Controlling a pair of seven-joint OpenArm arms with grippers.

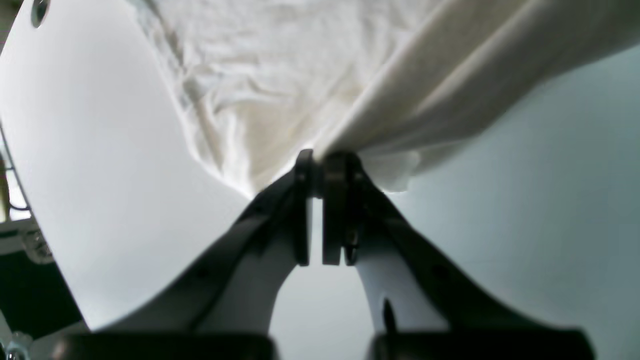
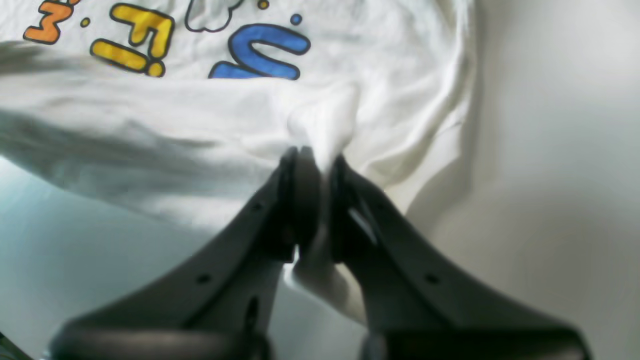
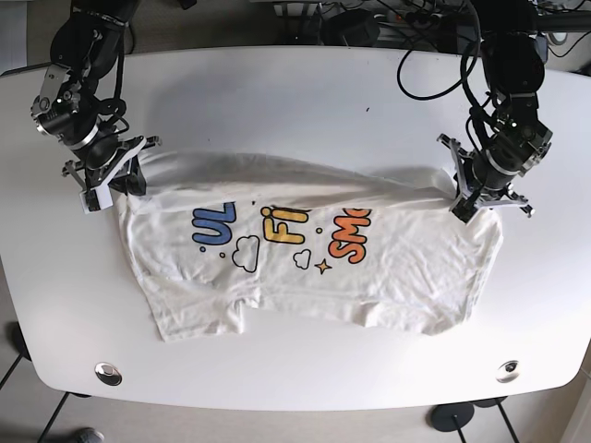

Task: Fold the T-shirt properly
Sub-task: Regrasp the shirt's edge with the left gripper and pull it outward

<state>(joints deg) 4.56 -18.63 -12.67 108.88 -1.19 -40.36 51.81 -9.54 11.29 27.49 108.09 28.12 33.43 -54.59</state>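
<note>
A white T-shirt (image 3: pixel 305 268) with a blue, yellow and orange print lies spread across the white table (image 3: pixel 277 92), print side up. Its far edge is pulled into a taut fold between my two grippers. On the right of the base view, my left gripper (image 3: pixel 462 205) is shut on one end of that fold. The left wrist view shows the left gripper (image 1: pixel 317 162) pinching bunched cloth of the T-shirt (image 1: pixel 260 75). My right gripper (image 3: pixel 125 180) is shut on the other end, and up close the right gripper (image 2: pixel 315 160) clamps a tuft of the T-shirt (image 2: pixel 200 110) below the blue letter.
Two metal grommets (image 3: pixel 108 372) (image 3: pixel 507 370) sit near the table's front corners. Cables (image 3: pixel 416 55) trail over the back edge behind the arm on the right. Bare tabletop surrounds the shirt on all sides.
</note>
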